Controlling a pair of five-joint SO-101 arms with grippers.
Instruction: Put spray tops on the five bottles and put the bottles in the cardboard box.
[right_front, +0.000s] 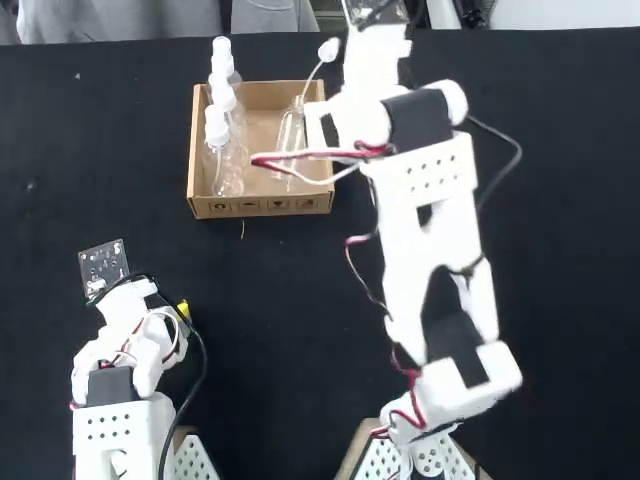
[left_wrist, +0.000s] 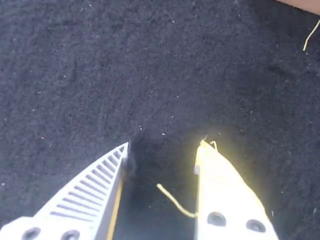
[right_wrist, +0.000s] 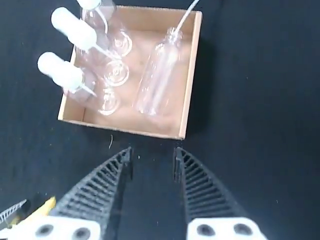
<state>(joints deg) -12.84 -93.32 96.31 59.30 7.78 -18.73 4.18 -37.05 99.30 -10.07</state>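
Left gripper open, empty, over black table. Cardboard box: three bottles at left, tops on; fourth bottle at right, spray top apparently unseated. Right gripper part open, empty, near box. Remaining: seat fourth top, add fifth bottle.

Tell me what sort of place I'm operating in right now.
Probably a robotics test bench: a black-clothed table, two white arms mounted side by side, and a cardboard box holding clear bottles.
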